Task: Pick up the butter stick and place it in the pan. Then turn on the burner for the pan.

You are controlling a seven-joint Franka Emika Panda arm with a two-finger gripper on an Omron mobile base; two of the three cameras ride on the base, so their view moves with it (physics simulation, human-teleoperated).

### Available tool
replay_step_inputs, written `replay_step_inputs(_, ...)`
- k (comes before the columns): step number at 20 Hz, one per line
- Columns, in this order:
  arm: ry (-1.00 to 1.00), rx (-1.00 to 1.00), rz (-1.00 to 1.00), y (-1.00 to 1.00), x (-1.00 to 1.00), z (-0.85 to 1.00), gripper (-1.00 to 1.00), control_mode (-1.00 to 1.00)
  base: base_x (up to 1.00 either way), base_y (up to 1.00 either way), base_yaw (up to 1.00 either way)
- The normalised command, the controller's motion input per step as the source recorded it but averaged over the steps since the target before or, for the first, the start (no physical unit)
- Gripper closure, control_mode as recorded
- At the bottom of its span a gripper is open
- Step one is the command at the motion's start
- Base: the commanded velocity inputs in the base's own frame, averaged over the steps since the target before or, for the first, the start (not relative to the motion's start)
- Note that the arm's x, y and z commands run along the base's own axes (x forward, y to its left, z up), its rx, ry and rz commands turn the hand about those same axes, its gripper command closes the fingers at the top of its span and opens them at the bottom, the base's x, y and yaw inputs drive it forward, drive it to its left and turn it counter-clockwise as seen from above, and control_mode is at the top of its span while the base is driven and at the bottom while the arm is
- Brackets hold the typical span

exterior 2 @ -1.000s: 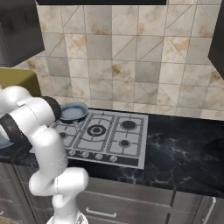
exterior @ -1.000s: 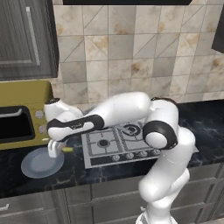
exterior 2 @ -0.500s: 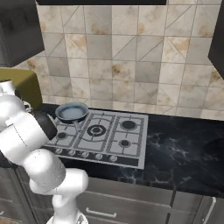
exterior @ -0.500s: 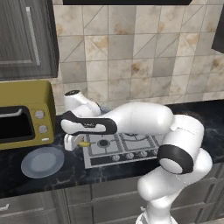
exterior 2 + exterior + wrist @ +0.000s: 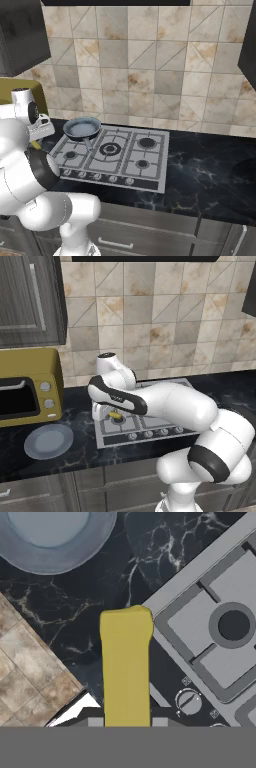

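Note:
The butter stick (image 5: 126, 667), a pale-yellow bar, is clamped between my gripper's (image 5: 126, 721) two fingers, which are shut on it. It hangs over the dark counter at the stove's front left corner. From the left base view, the gripper (image 5: 110, 414) and the butter stick (image 5: 116, 416) sit just above the stove's left edge. The grey-blue pan (image 5: 82, 128) rests on the rear left burner with its dark handle pointing forward, a short way beyond and to the right of the gripper (image 5: 38, 141). My arm hides the pan in the left base view.
A flat round grey-blue plate (image 5: 48, 440) lies on the counter left of the stove (image 5: 150, 421). A yellow toaster oven (image 5: 25, 387) stands at the far left. Knobs (image 5: 97, 177) line the stove's front edge. The front left burner (image 5: 232, 626) is close by.
My gripper has carried the butter stick from above the plate rightward to the stove's left edge. The arm has swung with it.

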Motion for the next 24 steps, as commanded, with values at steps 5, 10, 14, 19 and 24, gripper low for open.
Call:
replay_step_inputs(5, 0.00, 0.00, -0.15, -0.53, 0.14, 0.23, 1.00, -1.00, 0.00, 0.00, 0.00)
replay_step_inputs(10, 0.00, 0.00, -0.15, -0.46, 0.31, 0.13, 1.00, -1.00, 0.00, 0.00, 0.00)
replay_step_inputs(14, 0.00, 0.00, -0.14, -0.42, 0.49, 0.08, 1.00, -1.00, 0.00, 0.00, 0.00)
replay_step_inputs(19, 0.00, 0.00, -0.14, -0.30, 0.58, 0.12, 1.00, -1.00, 0.00, 0.00, 0.00)
replay_step_inputs(24, 0.00, 0.00, -0.15, -0.05, 0.62, 0.08, 1.00, -1.00, 0.00, 0.00, 0.00)
